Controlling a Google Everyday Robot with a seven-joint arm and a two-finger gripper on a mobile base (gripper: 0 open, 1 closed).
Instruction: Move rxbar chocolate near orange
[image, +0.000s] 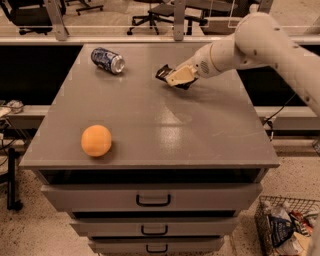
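Note:
The orange (96, 140) sits on the grey cabinet top (165, 125) near the front left. My gripper (172, 77) hangs over the back middle of the top, reaching in from the right. It is shut on the rxbar chocolate (163, 73), whose dark wrapper sticks out to the left of the pale fingers (180, 76) and is lifted a little off the surface. The bar is well apart from the orange, behind it and to its right.
A blue-and-silver drink can (107, 60) lies on its side at the back left. Drawers (152, 199) front the cabinet. A wire basket (287, 227) with packets stands on the floor at lower right. Office chairs stand behind a rail.

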